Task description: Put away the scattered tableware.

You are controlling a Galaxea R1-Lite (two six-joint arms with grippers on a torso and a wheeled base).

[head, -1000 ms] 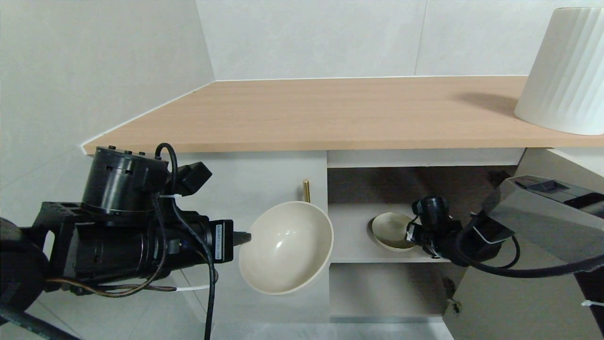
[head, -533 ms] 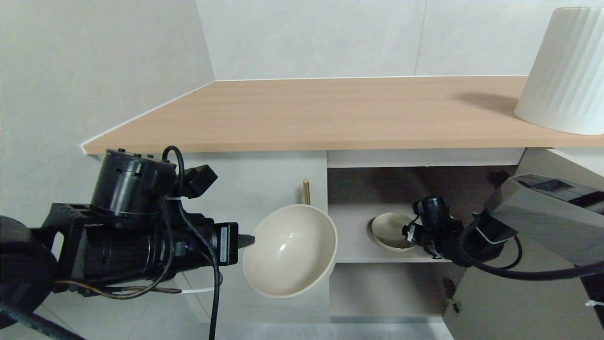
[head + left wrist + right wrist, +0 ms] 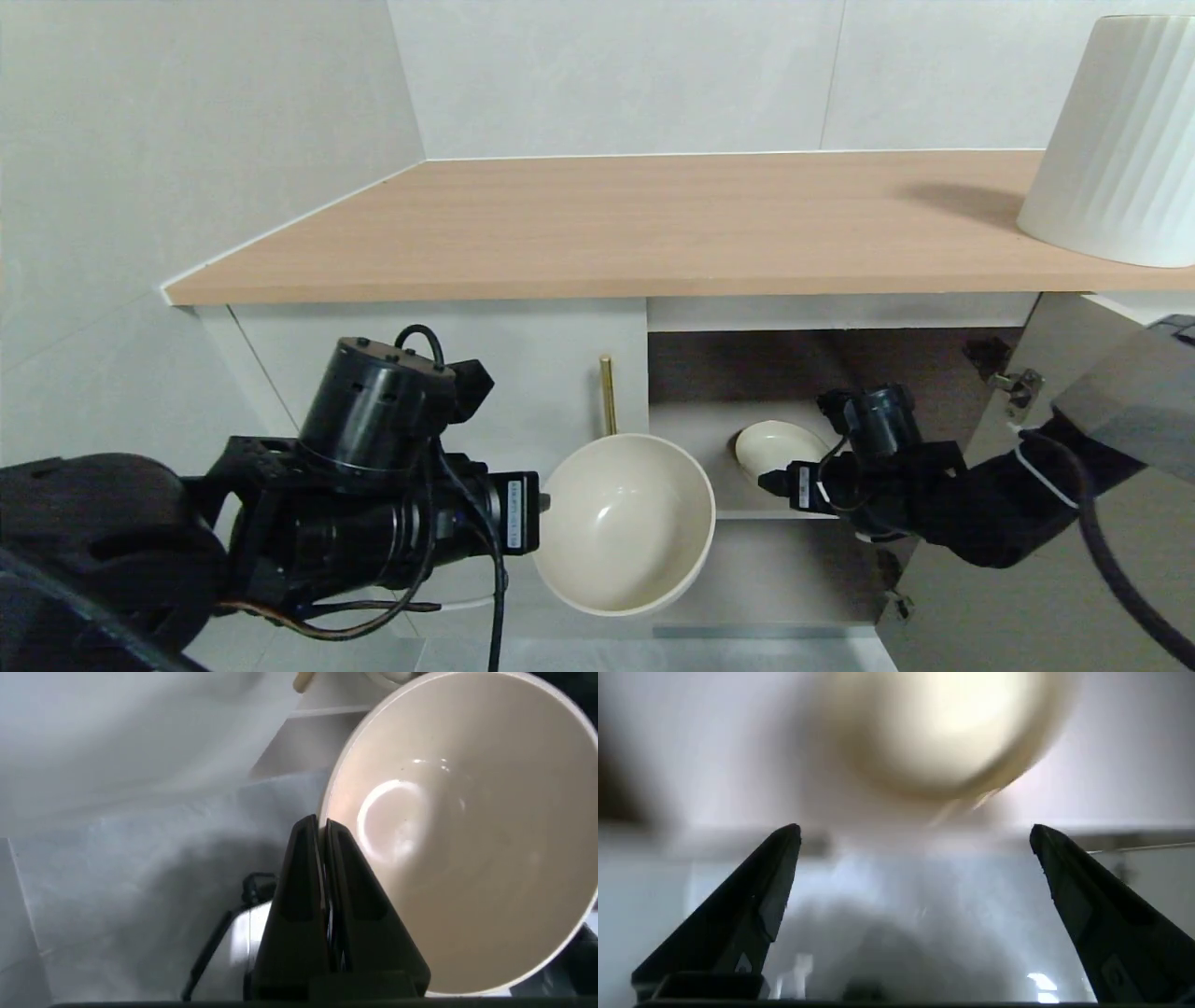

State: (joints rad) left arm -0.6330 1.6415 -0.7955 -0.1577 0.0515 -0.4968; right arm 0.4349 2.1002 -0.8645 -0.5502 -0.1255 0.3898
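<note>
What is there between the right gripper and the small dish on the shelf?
Nothing but bare shelf. In the right wrist view the open right gripper faces the dish, and no other thing lies on the stretch between them.

No print can be read anywhere: the white sticker (image 3: 513, 511) on the left arm's wrist, in the lower middle of the head view, and the smaller sticker (image 3: 801, 481) on the right arm's wrist, right of centre, both carry lettering too fine to make out.
</note>
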